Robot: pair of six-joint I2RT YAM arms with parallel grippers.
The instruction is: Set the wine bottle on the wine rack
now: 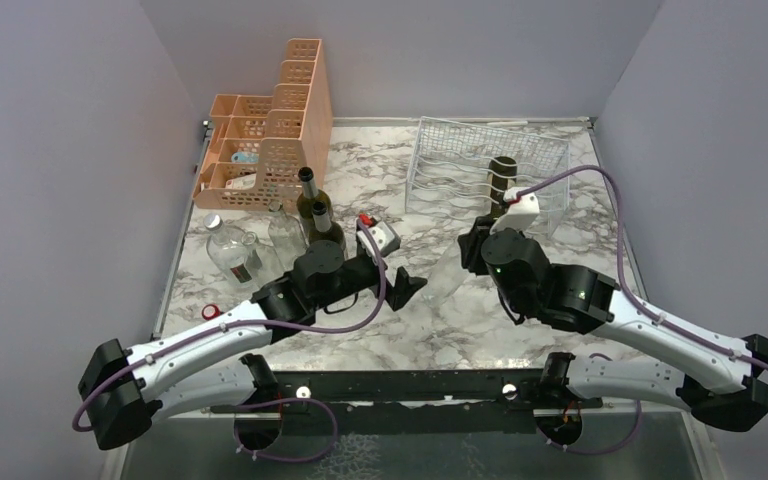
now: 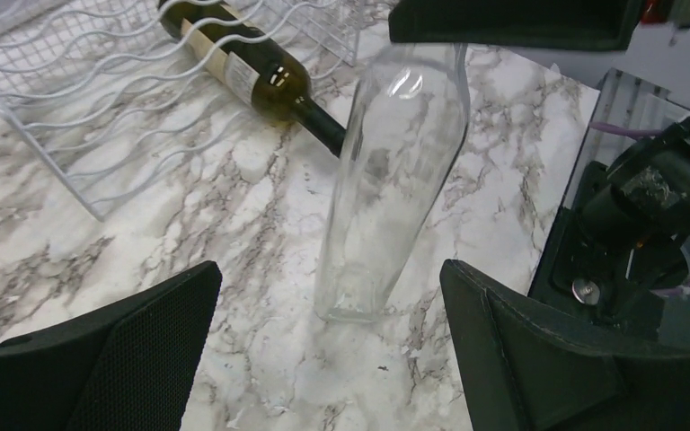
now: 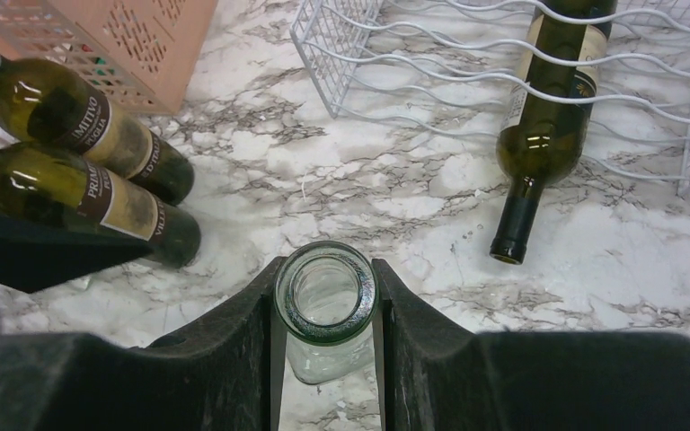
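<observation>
The matte black fingers of the right gripper [image 3: 325,280] are closed on the neck of the clear glass wine bottle [image 2: 395,171]. Its long axis is tilted, and its base is in the air above the veined marble table [image 1: 440,325] in front of the thin-wire wine rack [image 1: 480,165]. The left gripper [image 2: 328,278] holds its textured jaws wide apart beside the bottle's base, without contact, and a dark green bottle [image 3: 548,108] lies in the wavy cradle.

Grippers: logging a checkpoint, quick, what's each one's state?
Left gripper: open, holding nothing.
Right gripper: closed on the clear glass bottle at its neck.
</observation>
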